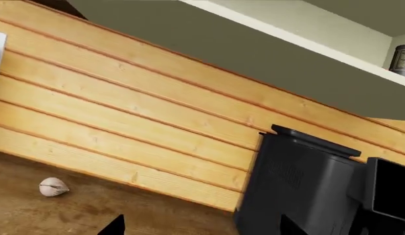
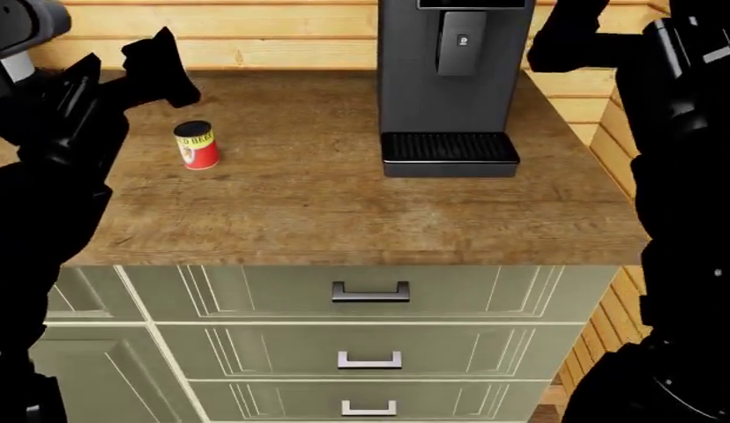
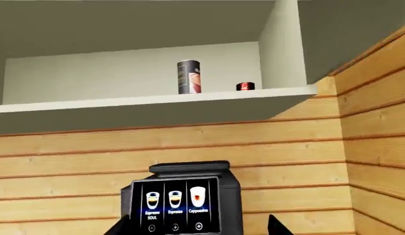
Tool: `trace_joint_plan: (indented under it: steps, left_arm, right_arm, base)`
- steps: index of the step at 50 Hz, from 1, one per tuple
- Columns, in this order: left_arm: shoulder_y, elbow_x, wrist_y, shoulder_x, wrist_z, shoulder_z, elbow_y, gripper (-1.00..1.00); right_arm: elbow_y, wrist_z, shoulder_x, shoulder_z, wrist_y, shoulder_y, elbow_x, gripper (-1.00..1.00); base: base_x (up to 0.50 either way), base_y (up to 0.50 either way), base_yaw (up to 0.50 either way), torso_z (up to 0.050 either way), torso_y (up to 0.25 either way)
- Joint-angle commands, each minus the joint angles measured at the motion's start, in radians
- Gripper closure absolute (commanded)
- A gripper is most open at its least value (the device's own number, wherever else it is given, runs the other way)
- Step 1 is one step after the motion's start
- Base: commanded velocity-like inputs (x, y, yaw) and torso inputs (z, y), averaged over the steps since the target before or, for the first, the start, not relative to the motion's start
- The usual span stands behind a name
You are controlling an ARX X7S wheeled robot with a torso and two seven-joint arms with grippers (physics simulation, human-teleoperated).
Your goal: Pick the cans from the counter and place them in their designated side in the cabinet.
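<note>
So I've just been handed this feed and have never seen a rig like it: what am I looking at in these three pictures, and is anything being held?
The head view looks down from the robot's head on a wooden counter; the black shapes at its sides are the robot's two arms. On the counter stand a red can and a coffee machine. The other two pictures come from cameras near each arm's fingers. The left wrist view shows a garlic bulb on the counter. The right wrist view looks up into the cabinet, where a taller dark can and a small red object stand. I see nothing held; whether the fingers are open is unclear.
</note>
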Motion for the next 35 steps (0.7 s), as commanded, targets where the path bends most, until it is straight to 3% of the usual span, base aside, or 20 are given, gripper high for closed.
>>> trace_joint_plan:
  steps: [1, 26, 35]
  left_arm:
    - [0.074, -0.044, -0.032, 0.004, -0.042, -0.021, 0.054, -1.0]
    - [0.152, 0.07, 0.052, 0.026, -0.066, 0.028, 0.035, -1.0]
    - [0.148, 0.075, 0.058, 0.023, -0.066, 0.029, 0.028, -1.0]
  right_arm:
    - [-0.119, 0.044, -0.056, 0.065, -0.024, -0.217, 0.024, -1.0]
    - [-0.083, 0.085, -0.054, 0.028, -0.107, -0.386, 0.04, -1.0]
    - [-0.075, 0.1, -0.048, 0.024, -0.107, -0.385, 0.056, -1.0]
  base:
    - [0.0, 0.0, 0.0, 0.0, 0.0]
    - [0.0, 0.0, 0.0, 0.0, 0.0]
    - [0.0, 0.38, 0.0, 0.0, 0.0]
